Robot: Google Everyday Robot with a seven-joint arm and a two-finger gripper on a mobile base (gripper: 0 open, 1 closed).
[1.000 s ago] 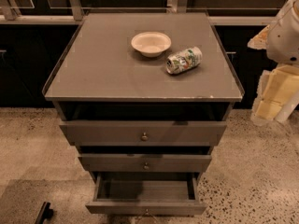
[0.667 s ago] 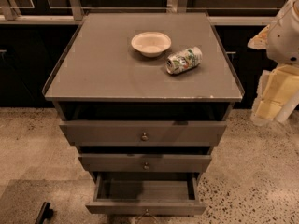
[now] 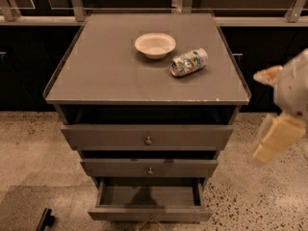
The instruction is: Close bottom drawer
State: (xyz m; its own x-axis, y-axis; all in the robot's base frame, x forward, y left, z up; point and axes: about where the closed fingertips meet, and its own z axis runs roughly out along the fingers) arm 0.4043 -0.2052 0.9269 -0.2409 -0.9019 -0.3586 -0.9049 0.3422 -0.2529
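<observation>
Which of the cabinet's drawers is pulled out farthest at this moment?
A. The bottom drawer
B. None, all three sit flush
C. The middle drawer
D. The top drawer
A: the bottom drawer juts out well past the two above it, far enough that its inside shows, while the gripper hangs off to the right of the cabinet, clear of every drawer.

Dim warm light, deep shadows, pale gripper [image 3: 283, 110] at right

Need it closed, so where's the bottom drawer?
Low centre in the camera view: the bottom drawer sits pulled out under the middle drawer, and the end effector hangs right of the cabinet.
</observation>
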